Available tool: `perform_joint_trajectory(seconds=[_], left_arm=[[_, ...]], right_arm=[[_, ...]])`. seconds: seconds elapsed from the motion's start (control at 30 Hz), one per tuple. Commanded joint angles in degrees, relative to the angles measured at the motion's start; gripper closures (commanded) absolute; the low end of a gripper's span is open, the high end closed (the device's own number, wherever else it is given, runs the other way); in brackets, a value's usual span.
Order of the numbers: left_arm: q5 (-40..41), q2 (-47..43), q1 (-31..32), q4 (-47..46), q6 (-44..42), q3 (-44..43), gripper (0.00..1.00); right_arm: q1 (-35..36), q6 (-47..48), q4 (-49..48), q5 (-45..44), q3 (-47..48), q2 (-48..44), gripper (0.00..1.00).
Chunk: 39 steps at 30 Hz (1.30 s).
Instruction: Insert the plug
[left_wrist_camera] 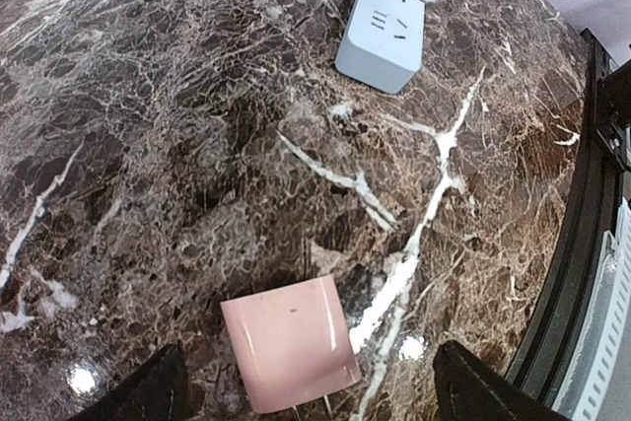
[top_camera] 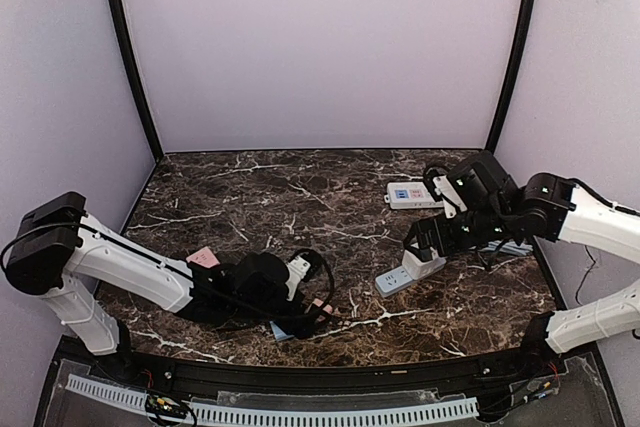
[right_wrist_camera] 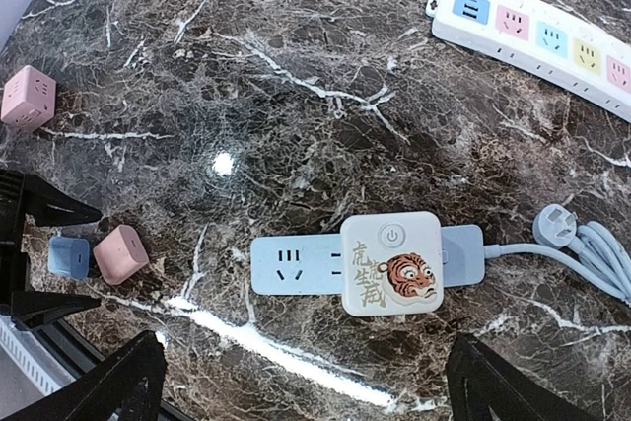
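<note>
A pink cube plug [left_wrist_camera: 291,342] lies on the marble with its prongs toward the camera, between the open fingers [left_wrist_camera: 148,389] of my left gripper [left_wrist_camera: 311,396], untouched. It also shows in the top view [top_camera: 321,305] and in the right wrist view [right_wrist_camera: 120,253]. The pale blue power strip [right_wrist_camera: 294,263] lies ahead of it [left_wrist_camera: 383,32] with a white tiger adapter [right_wrist_camera: 392,263] plugged into its middle. My right gripper [right_wrist_camera: 311,386] hovers open over the strip, holding nothing. In the top view the left gripper [top_camera: 316,313] is at front centre and the right gripper [top_camera: 428,252] is over the strip [top_camera: 396,280].
A small blue cube [right_wrist_camera: 69,256] lies beside the pink plug. Another pink cube [right_wrist_camera: 27,96] sits further left. A white strip with coloured sockets [right_wrist_camera: 537,36] lies at the back right. The blue strip's cable and plug [right_wrist_camera: 557,224] trail right. The black table rim [left_wrist_camera: 577,244] is close.
</note>
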State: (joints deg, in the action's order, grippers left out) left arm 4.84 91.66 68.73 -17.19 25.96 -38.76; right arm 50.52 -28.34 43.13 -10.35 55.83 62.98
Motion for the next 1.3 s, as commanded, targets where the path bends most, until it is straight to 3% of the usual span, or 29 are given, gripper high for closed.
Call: perform_joint_trajectory(seconds=[0.0, 0.23, 0.4, 0.9, 1.27], left_arm=[[-0.9, 1.9, 0.5, 3.1, 0.5, -1.6, 0.14], [-0.6, 3.9, 1.9, 6.7, 0.6, -4.3, 0.21], [4.4, 4.8, 3.0, 11.3, 1.3, -6.2, 0.25], [8.2, 8.0, 3.4, 13.3, 2.5, -9.0, 0.39], [7.0, 8.6, 3.9, 12.0, 2.7, -8.8, 0.61]], right_arm=[[0.4, -0.2, -1.8, -0.5, -0.8, 0.2, 0.01], [0.4, -0.2, -1.8, -0.6, -1.5, -0.8, 0.01], [0.3, -0.3, -1.8, -0.4, -1.8, -1.4, 0.01], [0.4, -0.1, -1.6, -0.6, -2.0, -1.9, 0.01], [0.4, -0.2, -1.5, -0.3, -2.2, -2.2, 0.01]])
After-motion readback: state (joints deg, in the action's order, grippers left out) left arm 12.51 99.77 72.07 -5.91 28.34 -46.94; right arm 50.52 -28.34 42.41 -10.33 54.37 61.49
